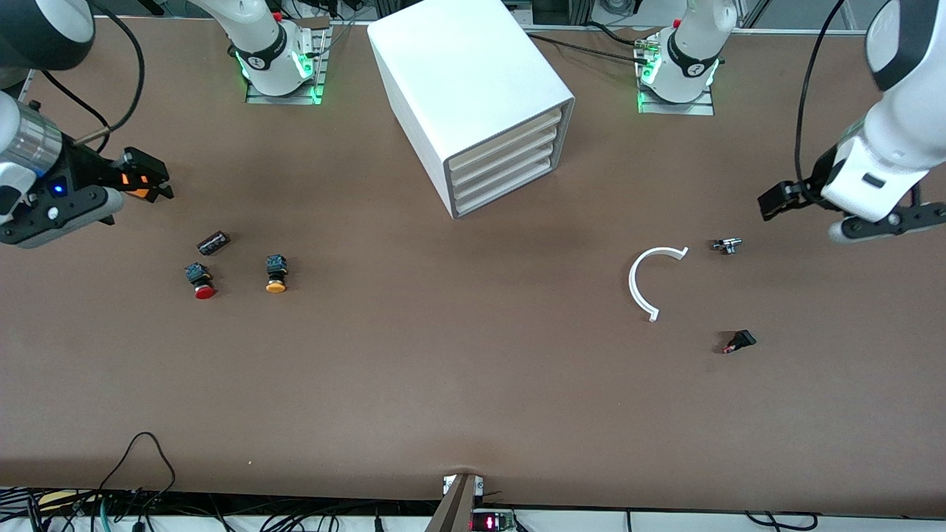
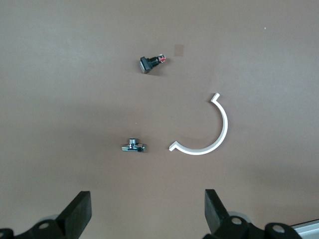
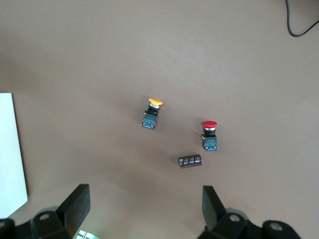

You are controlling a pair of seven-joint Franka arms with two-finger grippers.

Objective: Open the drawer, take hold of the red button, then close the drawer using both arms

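The red-capped button (image 1: 201, 281) lies on its side on the table toward the right arm's end; it also shows in the right wrist view (image 3: 210, 134). The white drawer cabinet (image 1: 473, 96) stands at the table's middle between the two bases, with all its drawers (image 1: 510, 166) shut. My right gripper (image 1: 151, 181) is open and empty, up over bare table beside the buttons; in its wrist view (image 3: 144, 209) nothing is between the jaws. My left gripper (image 1: 776, 201) is open and empty over bare table at the left arm's end, as its wrist view (image 2: 148, 214) shows.
An orange-yellow-capped button (image 1: 276, 274) lies beside the red one, and a small black component (image 1: 213, 242) lies farther from the front camera. Toward the left arm's end lie a white C-shaped piece (image 1: 650, 281), a small metal part (image 1: 727, 245) and a small black part (image 1: 739, 341).
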